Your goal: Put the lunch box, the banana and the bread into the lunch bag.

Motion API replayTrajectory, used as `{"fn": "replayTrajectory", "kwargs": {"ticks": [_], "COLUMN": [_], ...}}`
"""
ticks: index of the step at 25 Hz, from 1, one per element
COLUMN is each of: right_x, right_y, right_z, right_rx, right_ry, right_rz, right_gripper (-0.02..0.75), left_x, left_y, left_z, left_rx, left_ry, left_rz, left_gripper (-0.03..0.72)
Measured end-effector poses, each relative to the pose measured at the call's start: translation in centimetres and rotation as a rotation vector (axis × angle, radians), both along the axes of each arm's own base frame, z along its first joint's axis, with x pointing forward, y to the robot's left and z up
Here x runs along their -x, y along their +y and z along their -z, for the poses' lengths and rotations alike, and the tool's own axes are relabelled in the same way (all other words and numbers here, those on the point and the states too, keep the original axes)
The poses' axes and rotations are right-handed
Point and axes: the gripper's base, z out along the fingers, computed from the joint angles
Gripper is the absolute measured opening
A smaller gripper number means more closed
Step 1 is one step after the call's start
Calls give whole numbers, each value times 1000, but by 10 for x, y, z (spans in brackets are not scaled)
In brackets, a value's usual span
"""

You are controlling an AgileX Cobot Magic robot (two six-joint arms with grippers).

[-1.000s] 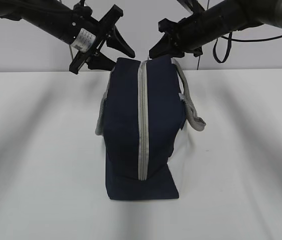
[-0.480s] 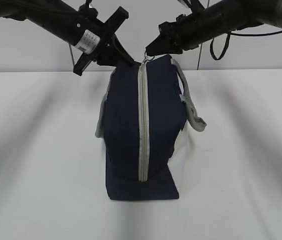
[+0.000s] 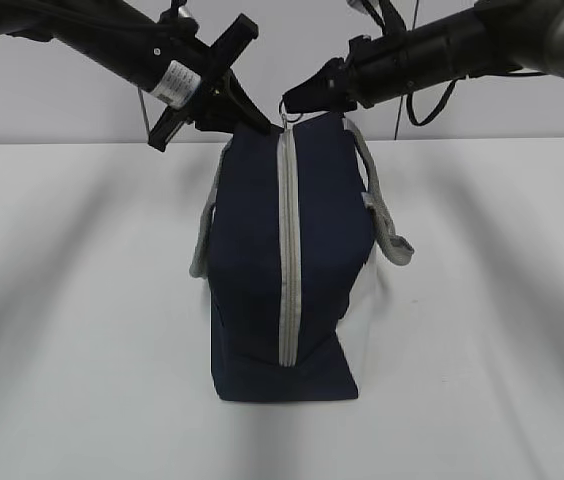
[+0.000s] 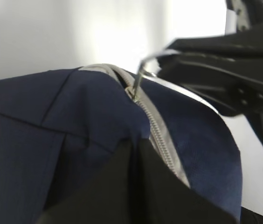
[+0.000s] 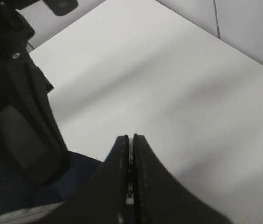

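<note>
Lunch bag: upright on surface, zipper closed. Left claw, 11 o'clock corner, pinches bag fabric. Right claw, 12 o'clock, pinches ring pull.

A plain white table fills the lower part of the exterior view, its far edge meeting a pale grey wall. A thin dark vertical seam runs down the wall right of centre. Soft, diffuse shadows cross the tabletop diagonally on both sides.
</note>
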Motion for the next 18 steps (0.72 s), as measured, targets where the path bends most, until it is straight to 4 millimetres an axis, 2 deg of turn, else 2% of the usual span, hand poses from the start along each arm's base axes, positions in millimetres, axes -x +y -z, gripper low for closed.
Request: {"fn": "replayTrajectory", "kwargs": {"ticks": [4,18], "right_x": [-4,-7], "right_y": [-4,-4], "right_z": [14,13], "right_rx": [-1,-25], "right_ry": [-13,-37], "right_rz": [-11,2], "right_gripper": [-16,-16], "left_x": [1,3], "left_y": [0,-4], "left_z": [-1,-5], "left_rx": [4,57], "left_ry": [-4,-38], "left_rz": [19,76], "left_gripper": [6,6]}}
